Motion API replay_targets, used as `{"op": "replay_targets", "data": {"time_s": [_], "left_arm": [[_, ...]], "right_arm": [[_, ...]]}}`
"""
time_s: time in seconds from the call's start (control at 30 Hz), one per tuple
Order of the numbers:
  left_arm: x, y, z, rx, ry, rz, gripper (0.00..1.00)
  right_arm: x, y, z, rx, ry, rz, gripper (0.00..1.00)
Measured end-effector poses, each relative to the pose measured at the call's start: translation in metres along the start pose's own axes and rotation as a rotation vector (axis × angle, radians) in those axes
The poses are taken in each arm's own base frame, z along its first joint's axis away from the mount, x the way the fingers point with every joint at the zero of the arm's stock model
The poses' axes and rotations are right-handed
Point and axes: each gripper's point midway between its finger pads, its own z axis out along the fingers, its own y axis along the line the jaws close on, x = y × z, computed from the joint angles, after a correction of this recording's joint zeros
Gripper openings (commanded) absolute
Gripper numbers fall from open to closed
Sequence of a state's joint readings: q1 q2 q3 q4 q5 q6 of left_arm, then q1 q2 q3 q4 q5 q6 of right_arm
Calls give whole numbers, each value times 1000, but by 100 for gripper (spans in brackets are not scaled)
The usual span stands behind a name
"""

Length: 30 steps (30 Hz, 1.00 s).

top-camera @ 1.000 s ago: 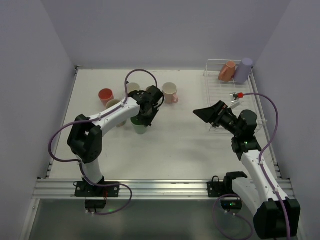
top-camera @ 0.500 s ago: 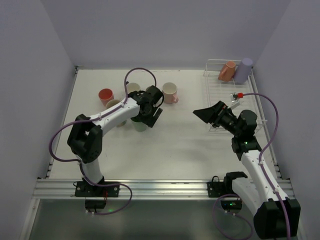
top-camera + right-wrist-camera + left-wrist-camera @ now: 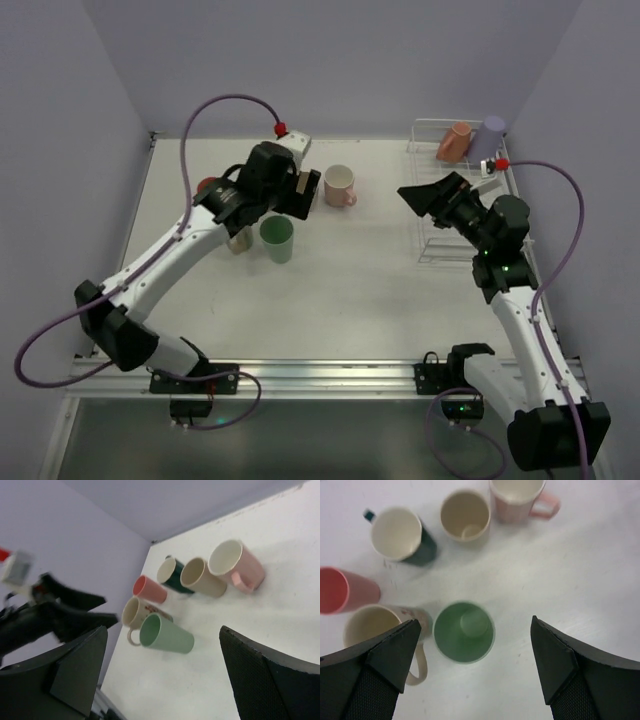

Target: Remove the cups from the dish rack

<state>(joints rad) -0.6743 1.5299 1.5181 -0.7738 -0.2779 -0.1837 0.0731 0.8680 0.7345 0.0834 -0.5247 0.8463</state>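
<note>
Six cups stand grouped on the table. The light green tumbler (image 3: 277, 238) (image 3: 464, 631) stands upright and free, beside the cream mug (image 3: 370, 627). Behind them are the red cup (image 3: 340, 590), dark green mug (image 3: 400, 534), tan cup (image 3: 465, 516) and pink mug (image 3: 340, 185). My left gripper (image 3: 298, 192) (image 3: 474, 630) hangs open above the green tumbler, holding nothing. A salmon cup (image 3: 455, 142) and a lavender cup (image 3: 488, 140) lean at the far end of the dish rack (image 3: 440, 215). My right gripper (image 3: 420, 195) (image 3: 162, 635) is open and empty at the rack's left edge.
The white rack stands at the back right, close to the right wall. The right wrist view shows the green tumbler (image 3: 167, 634) and the other cups across the table, with the left arm (image 3: 60, 612) at its left edge. Cables arc above both arms.
My left gripper opened, let go of the light green tumbler and rose well above it. My right gripper moved a little toward the far end of the rack.
</note>
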Motion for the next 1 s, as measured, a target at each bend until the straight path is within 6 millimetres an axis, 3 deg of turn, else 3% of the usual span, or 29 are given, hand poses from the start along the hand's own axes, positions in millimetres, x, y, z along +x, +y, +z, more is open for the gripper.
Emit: {"op": "replay_targets", "data": {"time_s": [0.1,0.17,0.23,0.33,0.43,0.57,0.73,0.9,1.0], "left_arm": [[-50,3,-57,69,-257,-79,100],[-67,7,-101,125,-410,-122,100],[-73,10,-138,182,-538,-151,100],[-50,10,-167,261,-649,-171,100],[-16,10,-164,285,-680,-183,100],[26,11,-138,266,-625,-184,100],[22,14,-143,260,-666,-188,100],[18,17,-150,259,-706,-198,100],[17,19,-148,244,-707,-196,100]], "right_arm": [[-29,3,7,56,-68,-53,91],[-50,-6,14,136,-117,-90,84],[-73,-23,22,250,-173,-136,80],[-105,-51,34,407,-234,-203,75],[-140,-84,50,578,-261,-280,74],[-185,-123,62,735,-310,-334,76],[-242,-186,69,916,-360,-344,75],[-262,-241,79,1024,-342,-353,75],[-271,-267,94,1057,-319,-377,83]]}}
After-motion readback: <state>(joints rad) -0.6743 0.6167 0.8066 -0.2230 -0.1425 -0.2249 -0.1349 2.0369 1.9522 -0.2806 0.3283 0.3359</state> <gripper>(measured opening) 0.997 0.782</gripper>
